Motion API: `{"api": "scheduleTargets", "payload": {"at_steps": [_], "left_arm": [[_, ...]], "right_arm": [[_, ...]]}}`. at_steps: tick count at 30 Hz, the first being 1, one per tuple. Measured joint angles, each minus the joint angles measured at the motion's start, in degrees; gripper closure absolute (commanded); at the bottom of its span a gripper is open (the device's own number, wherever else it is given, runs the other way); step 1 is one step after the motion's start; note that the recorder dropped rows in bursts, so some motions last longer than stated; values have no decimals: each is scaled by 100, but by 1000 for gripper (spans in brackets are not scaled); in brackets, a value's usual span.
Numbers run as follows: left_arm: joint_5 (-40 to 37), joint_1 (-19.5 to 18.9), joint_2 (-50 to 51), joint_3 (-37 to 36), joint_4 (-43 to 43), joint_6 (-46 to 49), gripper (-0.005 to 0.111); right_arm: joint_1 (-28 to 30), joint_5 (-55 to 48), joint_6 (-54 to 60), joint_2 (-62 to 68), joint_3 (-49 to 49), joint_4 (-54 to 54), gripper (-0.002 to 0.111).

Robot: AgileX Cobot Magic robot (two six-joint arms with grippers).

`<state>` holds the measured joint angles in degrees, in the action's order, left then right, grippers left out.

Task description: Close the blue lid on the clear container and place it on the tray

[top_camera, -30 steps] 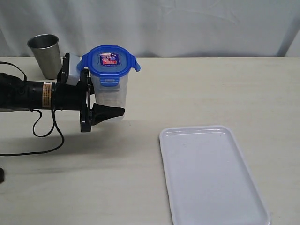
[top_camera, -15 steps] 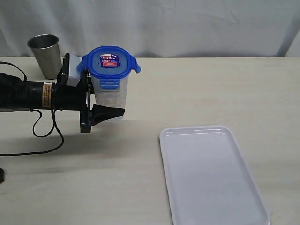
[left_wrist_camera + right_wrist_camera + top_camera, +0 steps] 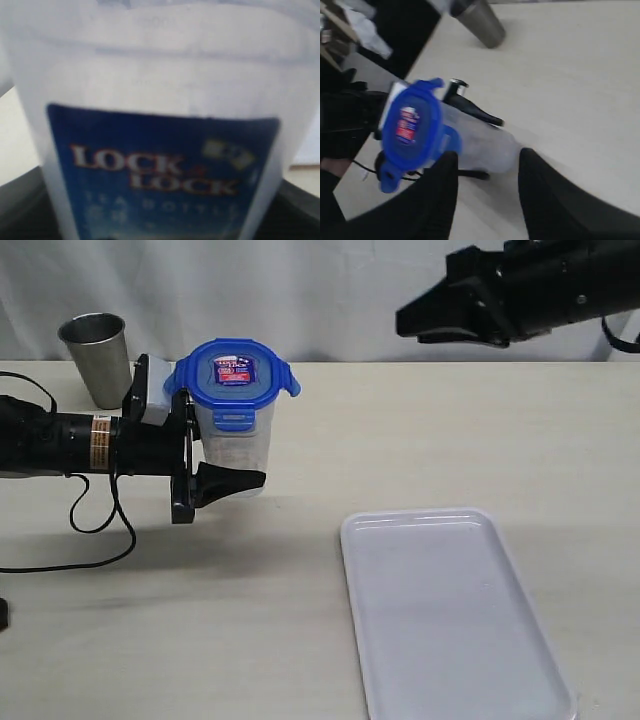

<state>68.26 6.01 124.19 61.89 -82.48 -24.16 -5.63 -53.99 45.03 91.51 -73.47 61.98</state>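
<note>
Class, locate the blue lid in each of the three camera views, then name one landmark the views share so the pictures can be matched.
Exterior view: the blue lid sits upper left, atop the clear container, right of the steel cup.
Left wrist view: not clearly in it; the container's labelled wall fills the picture.
Right wrist view: capping the container, nearer than the steel cup.
Shared landmark: the clear container, in all three.

Grey steel cup (image 3: 96,358) upright on beige table (image 3: 450,440), beside white curtain (image 3: 300,290).
</note>
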Motion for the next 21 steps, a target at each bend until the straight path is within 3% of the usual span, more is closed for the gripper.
{"api": "scheduleTargets", "payload": {"at_steps": [3,7,11,18,21], "left_arm": [[0,0,0,0,0,0,107],[0,0,0,0,0,0,107],[0,0,0,0,0,0,107],[-67,0,0,0,-56,16,107],[-81,0,0,0,-78,26,107]], "right_arm": [[-870,884,51,52,-52,28,59],[-1542,1142,-769,592,-620,-639,59],[-1803,849,-1777,1154,-1388,-1576,59],[-1973,572,-2165,1444,-1565,-1790,60],[-1973,550,-2190,1466,-1577,-1790,67]]}}
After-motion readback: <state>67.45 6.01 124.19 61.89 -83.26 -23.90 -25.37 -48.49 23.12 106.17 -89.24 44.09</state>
